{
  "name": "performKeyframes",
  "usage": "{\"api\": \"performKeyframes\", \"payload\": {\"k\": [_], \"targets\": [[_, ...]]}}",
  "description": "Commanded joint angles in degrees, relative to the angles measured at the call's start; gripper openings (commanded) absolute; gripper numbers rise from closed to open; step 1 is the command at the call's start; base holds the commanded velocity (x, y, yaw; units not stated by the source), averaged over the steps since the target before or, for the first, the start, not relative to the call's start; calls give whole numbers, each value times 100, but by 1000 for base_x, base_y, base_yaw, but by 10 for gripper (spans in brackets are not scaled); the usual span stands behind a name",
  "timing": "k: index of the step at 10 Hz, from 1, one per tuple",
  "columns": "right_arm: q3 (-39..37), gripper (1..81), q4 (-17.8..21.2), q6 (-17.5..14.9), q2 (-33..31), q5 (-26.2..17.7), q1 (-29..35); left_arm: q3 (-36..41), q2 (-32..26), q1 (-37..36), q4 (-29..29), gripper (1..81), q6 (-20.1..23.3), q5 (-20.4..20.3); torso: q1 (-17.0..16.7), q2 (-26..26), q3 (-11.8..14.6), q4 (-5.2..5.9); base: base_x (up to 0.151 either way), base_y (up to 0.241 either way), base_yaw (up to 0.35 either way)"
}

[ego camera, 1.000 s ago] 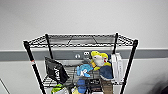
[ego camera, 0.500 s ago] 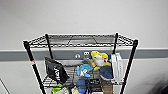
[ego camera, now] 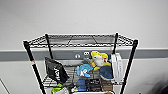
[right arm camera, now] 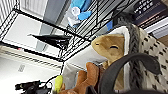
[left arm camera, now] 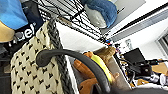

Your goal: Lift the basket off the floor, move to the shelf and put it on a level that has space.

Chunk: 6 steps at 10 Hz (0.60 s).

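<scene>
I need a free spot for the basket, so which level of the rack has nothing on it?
The top tier of the rack: its wire grid is bare. The tier below holds plush toys, a black bag and a white box.

Both wrists sit close against the basket's (left arm camera: 32, 75) opposite woven ends, each just beside a dark loop handle (right arm camera: 130, 67), and both are holding the basket.

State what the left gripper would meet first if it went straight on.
Most likely the dark loop handle of the basket, which arches close across the left wrist view; depth is unclear.
</scene>
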Motion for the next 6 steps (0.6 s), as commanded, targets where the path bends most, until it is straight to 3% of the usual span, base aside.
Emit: {"api": "performKeyframes", "payload": {"k": [1, 6], "targets": [[583, 10, 61, 30, -334, 87, 869, 711, -384, -941, 61, 10, -50, 28, 0, 0, 0, 0, 0, 0, 0], [1128, 10, 157, 206, -624, 69, 1475, 1195, -727, -1494, 17, 10, -208, 37, 0, 0, 0, 0, 0, 0, 0]]}}
